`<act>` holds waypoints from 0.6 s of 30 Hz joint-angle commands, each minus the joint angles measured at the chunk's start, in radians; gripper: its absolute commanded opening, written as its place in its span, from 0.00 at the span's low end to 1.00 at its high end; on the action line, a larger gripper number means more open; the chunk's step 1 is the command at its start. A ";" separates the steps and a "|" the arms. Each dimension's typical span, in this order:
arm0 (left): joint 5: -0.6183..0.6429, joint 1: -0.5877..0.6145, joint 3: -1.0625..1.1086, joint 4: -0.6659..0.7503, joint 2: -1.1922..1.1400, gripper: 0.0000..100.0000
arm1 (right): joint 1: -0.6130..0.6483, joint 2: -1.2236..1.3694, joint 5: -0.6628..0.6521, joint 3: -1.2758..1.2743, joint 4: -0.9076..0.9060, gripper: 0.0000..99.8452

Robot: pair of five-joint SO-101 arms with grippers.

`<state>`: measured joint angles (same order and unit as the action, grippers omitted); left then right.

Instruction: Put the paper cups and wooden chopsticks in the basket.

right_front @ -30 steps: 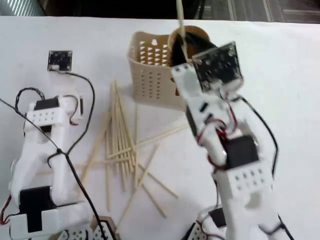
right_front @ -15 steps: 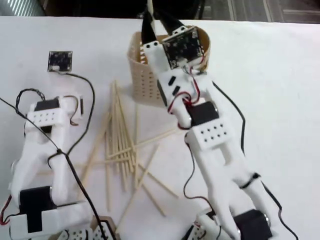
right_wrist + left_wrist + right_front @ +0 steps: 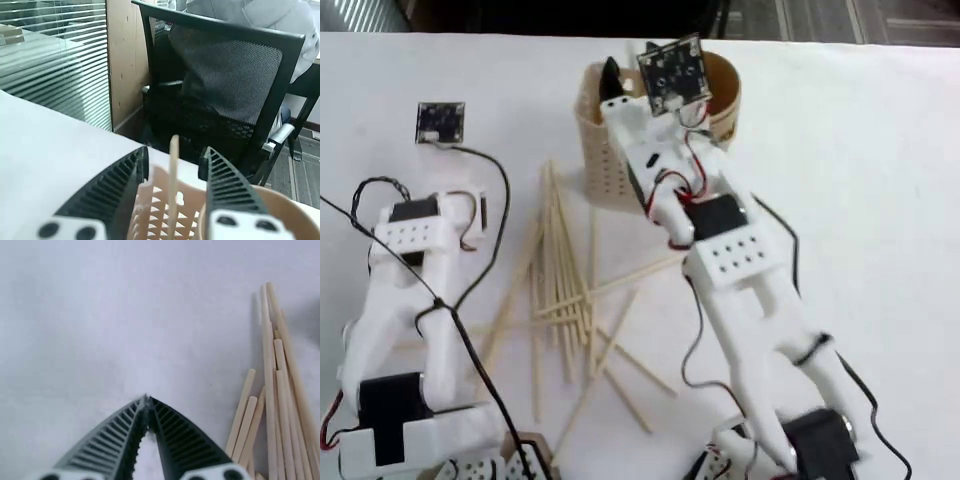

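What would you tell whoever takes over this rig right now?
Left gripper: shut, over the bare table beside the loose chopsticks.
Right gripper: open above the basket, with one chopstick upright between its jaws, seemingly released.
Done: that chopstick is in the basket. A paper cup is at the basket's side; in or beside it, I cannot tell.
Left: the pile on the table.

A white surface (image 3: pixel 880 150) runs toward a black mesh office chair (image 3: pixel 220 100), which stands beside a pale wooden wall panel (image 3: pixel 122 60) and slatted window blinds (image 3: pixel 50 55).
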<state>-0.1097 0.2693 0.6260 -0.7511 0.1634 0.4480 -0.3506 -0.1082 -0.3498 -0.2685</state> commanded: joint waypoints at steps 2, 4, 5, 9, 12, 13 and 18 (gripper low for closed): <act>0.000 0.010 -0.006 0.021 0.033 0.03 | 0.001 -0.176 0.009 0.069 -0.257 0.10; 0.000 0.010 -0.006 0.021 0.033 0.03 | 0.001 -0.229 0.005 0.069 -0.392 0.06; 0.000 0.010 -0.006 0.021 0.033 0.03 | -0.001 -0.254 0.005 0.069 -0.469 0.04; 0.000 0.008 -0.006 0.021 0.031 0.03 | -0.001 -0.348 0.009 0.023 -0.731 0.03; -0.002 0.007 -0.006 0.021 0.031 0.03 | -0.033 -0.417 0.011 -0.086 -0.799 0.03; -0.002 0.007 -0.006 0.021 0.031 0.03 | -0.047 -0.438 0.011 -0.135 -0.796 0.03; -0.006 0.002 -0.006 0.021 0.031 0.03 | -0.133 -0.521 0.011 -0.374 -0.794 0.03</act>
<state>-0.1097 0.2693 0.6260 -0.7511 0.1634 0.3621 -0.8170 -0.1066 -0.6352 -1.0556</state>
